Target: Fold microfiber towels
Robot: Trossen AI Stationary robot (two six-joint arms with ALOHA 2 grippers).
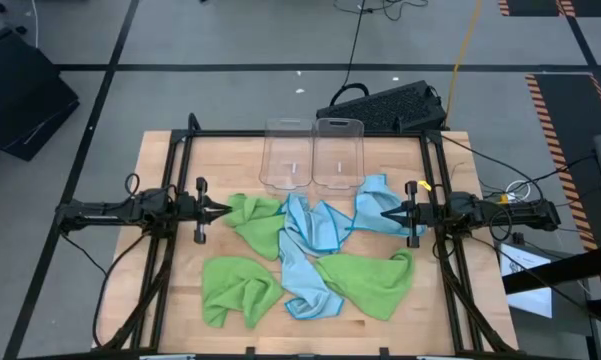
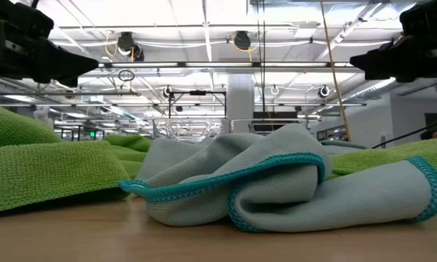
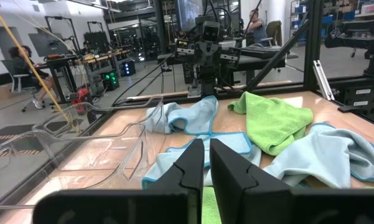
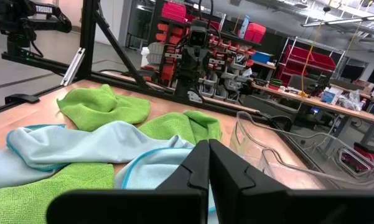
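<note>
Nearest the low camera: a crumpled light blue towel [image 2: 291,182] with teal hem, lying near the table's front edge, with green cloth behind it on both sides.

The microfiber towels [image 1: 310,255] lie in one loose heap across the table's middle, none folded yet. Blue ones run from centre toward the front edge. One green towel [image 1: 255,222] sits left of centre, another [image 1: 238,288] toward the front-left corner, a third [image 1: 368,282] front-right.

Key relation: the heap lies between the two claws, its long axis running left to right.
- Left gripper [image 1: 220,211]: fingers pressed together, holding nothing, tip at the near edge of the left-centre green towel.
- Right gripper [image 1: 388,213]: fingers pressed together, empty, tip over the blue towel [image 1: 377,208] at the heap's right end.

Each arm is nearest its own end of the heap.

Around: two clear bins [image 1: 312,153] at the back edge, just behind the heap. Overlapping cloths are the likely obstacle to lifting one alone.
</note>
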